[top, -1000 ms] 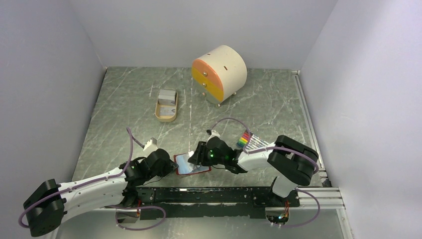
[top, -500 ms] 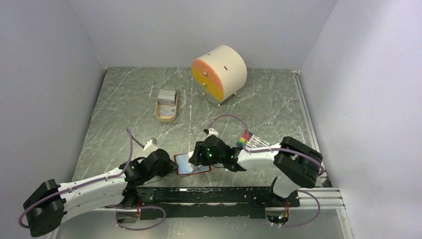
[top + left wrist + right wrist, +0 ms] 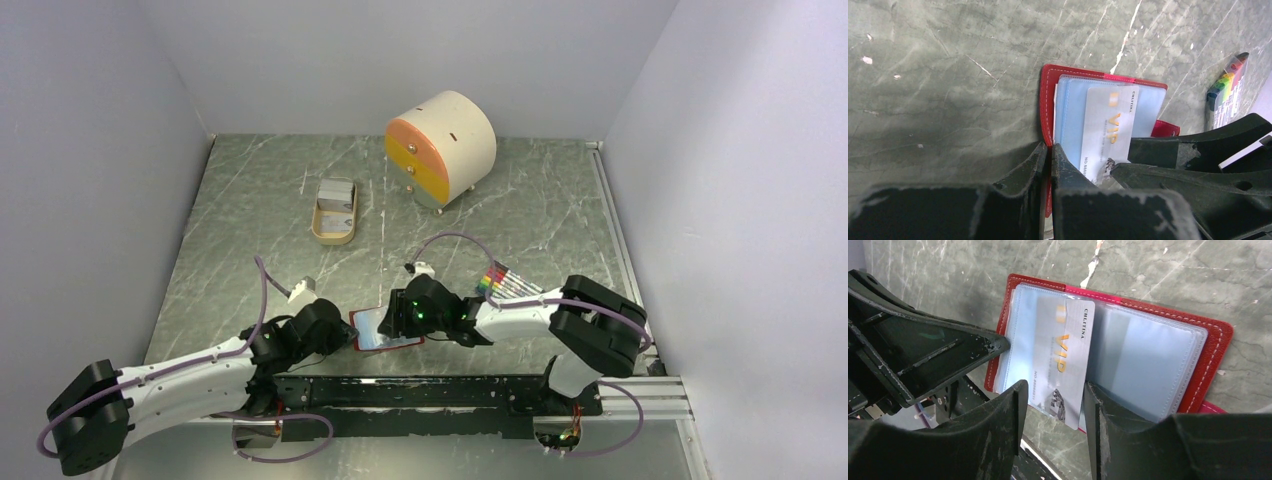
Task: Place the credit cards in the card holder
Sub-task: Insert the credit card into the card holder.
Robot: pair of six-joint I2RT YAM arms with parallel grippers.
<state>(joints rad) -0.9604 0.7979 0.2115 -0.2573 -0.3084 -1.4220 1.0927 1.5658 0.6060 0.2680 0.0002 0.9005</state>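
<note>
We see the small red leather-like folding card holder (image 3: 372, 332) lying open on the green marbled table (image 3: 280, 230), at 6 o'clock in the overhead view and just in front of the arm bases. Its pale blue shiny pockets face up. A silver-grey rectangular credit card (image 3: 1063, 360) marked VIP in gold lies on the pockets of the side nearer the left arm. One short end of the card sits over the pockets and the other, nearer the arm bases, stays within the holder's edge. The left gripper (image 3: 1049, 150) has its jaws almost together, pinching the red stitched edge of the card holder. The right gripper (image 3: 1054, 390) has its jaws moderately apart, one on each long side of the card's near end. We cannot tell whether the pads actually press on the card. At 2 o'clock from the card holder, well apart, lies a bundle of rainbow-coloured sticks (image 3: 503, 283). A tan oval tray (image 3: 335, 225) lies at 11 o'clock, and what look like more flat silver-grey cards (image 3: 337, 190) rest in its far end. A cream round drawer unit with orange and yellow fronts (image 3: 442, 148) stands at 1 o'clock near the back wall.
</note>
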